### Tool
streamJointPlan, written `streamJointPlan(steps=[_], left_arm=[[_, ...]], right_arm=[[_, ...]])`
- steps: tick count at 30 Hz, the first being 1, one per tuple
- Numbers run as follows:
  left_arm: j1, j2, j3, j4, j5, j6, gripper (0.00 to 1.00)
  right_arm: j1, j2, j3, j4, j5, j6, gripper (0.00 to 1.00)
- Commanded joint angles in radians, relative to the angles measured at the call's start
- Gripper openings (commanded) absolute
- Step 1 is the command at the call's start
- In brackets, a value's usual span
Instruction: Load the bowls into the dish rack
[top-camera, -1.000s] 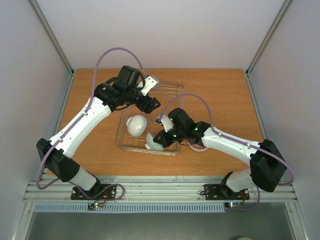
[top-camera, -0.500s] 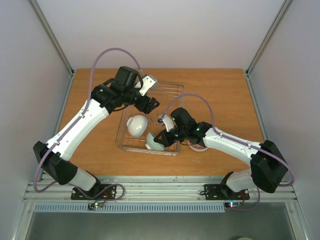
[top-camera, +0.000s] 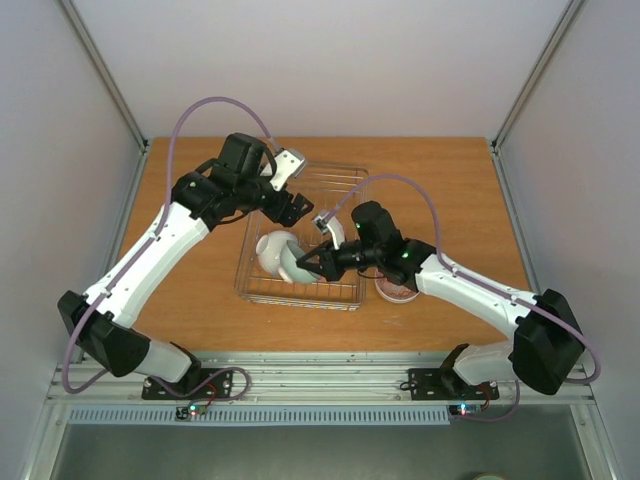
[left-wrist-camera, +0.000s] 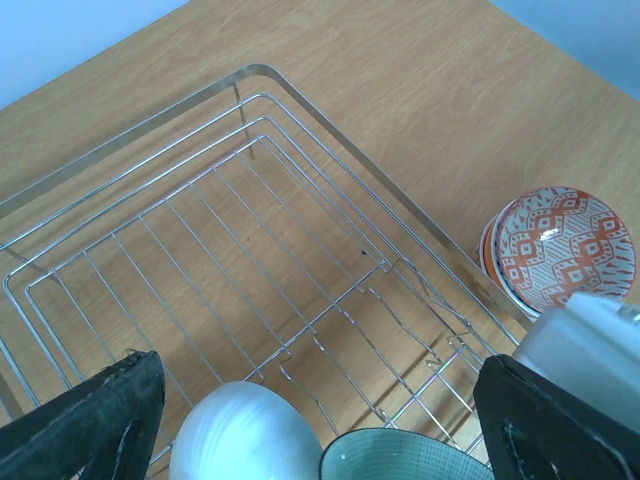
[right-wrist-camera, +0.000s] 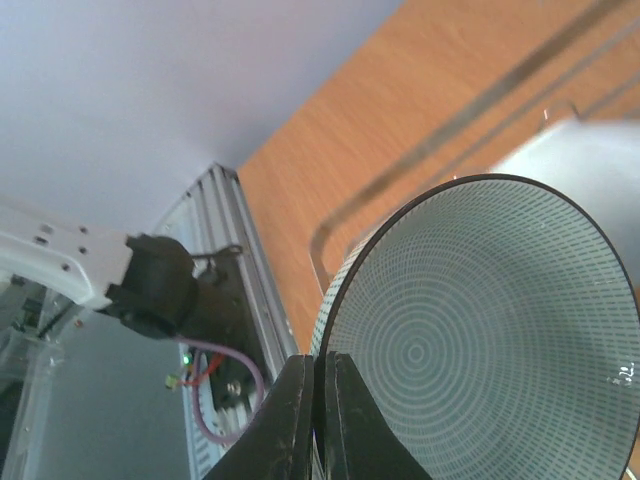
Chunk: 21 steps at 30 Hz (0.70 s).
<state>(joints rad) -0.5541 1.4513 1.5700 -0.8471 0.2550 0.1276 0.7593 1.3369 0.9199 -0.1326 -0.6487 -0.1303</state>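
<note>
Carried leftward since the earlier frame: pale green bowl (top-camera: 290, 263), gripped in right jaws (top-camera: 304, 266), now deeper over the dish rack (top-camera: 340, 178) and close beside the white bowl (top-camera: 269, 247). Uncovered by that move: orange bowls (top-camera: 397, 290) on the counter (top-camera: 450, 180), behind the right jaws and outside the rack. Drawn back a little toward the rack's far-left corner: left jaws (top-camera: 297, 210).

Right jaws: pinched shut on the green bowl's dark rim, fingers (right-wrist-camera: 285, 425) nearly meeting, one on each side of the edge. Bowl tipped on edge w/ hollow facing the wrist cam, fine dotted rings inside. Beyond the bowl from these jaws: pale blur, prob. the white bowl; touching or not, can't tell.

Left jaws: spread wide, holding nothing, fingers (left-wrist-camera: 95, 425) at opposite edges of the wrist view. Hovering above the rack. Straight ahead of the tips: bare wire grid. Between the two fingers, close in: white bowl w/ outer side showing, toward one finger, and the green bowl's rim next to it, toward the other. Past that second finger, just beyond the rack wall: orange bowls, stacked, at least two, w/ white geometric pattern inside the top one, on the counter just beside the rack.
</note>
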Motion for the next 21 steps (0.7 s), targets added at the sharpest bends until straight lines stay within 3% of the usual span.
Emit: streamJointPlan(steps=[1,8,11,21], left_arm=[[0.008,-0.033,-0.02,0.057,0.026,-0.014,0.85],[0.015,-0.045,-0.019,0.057,0.022,-0.015,0.85],[0.024,-0.055,-0.025,0.059,0.023,-0.018,0.85],[0.072,-0.065,-0.051,0.076,0.12,-0.052,0.89]], right_arm=[[-0.019,-0.019,0.04,0.19,-0.085,0.038,0.01],[-0.048,0.038,0.02,0.323,-0.105,0.09,0.01],[-0.073,0.068,-0.037,0.481,-0.12,0.174,0.01],[-0.28,0.224,-0.336,1.471,-0.147,0.724,0.01]])
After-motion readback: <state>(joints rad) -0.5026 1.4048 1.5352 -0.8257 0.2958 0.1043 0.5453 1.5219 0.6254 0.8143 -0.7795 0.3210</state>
